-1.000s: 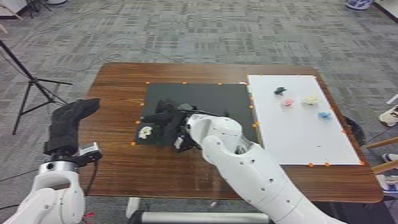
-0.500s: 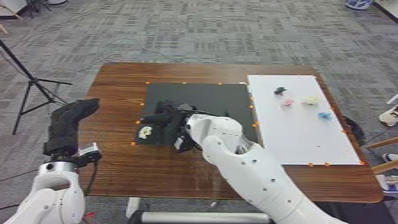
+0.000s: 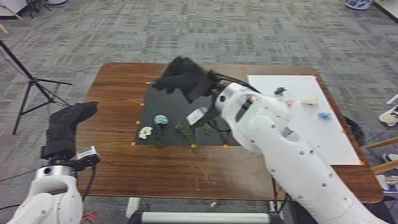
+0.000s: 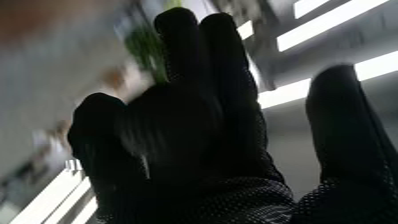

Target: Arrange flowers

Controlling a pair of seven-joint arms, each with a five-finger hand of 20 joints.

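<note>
My right hand (image 3: 185, 79) is over the far edge of the black mat (image 3: 206, 141), with nothing visible in it. In the right wrist view the same hand (image 4: 191, 160) has long fingers extended and the thumb apart. On the mat lie a white flower (image 3: 145, 132), a blue flower (image 3: 161, 119) just beyond it, and green stems (image 3: 185, 132) beside them. The white board (image 3: 306, 142) bears a dark flower (image 3: 280, 91), a pink one (image 3: 289, 102), a pale yellow one (image 3: 310, 100) and another blue one (image 3: 324, 115). My left hand (image 3: 69, 120) is mostly closed beyond the mat's left side.
Orange markers dot the edges of the mat and board on the brown table (image 3: 160, 172). A black tripod (image 3: 33, 80) stands on the floor at the left. Blurred green foliage (image 4: 145, 47) shows behind the fingers in the right wrist view.
My right hand has risen and moved away from the mat's near-left part toward its far edge. The blue flower and stems on the mat have come into sight. The left hand is nearly unchanged.
</note>
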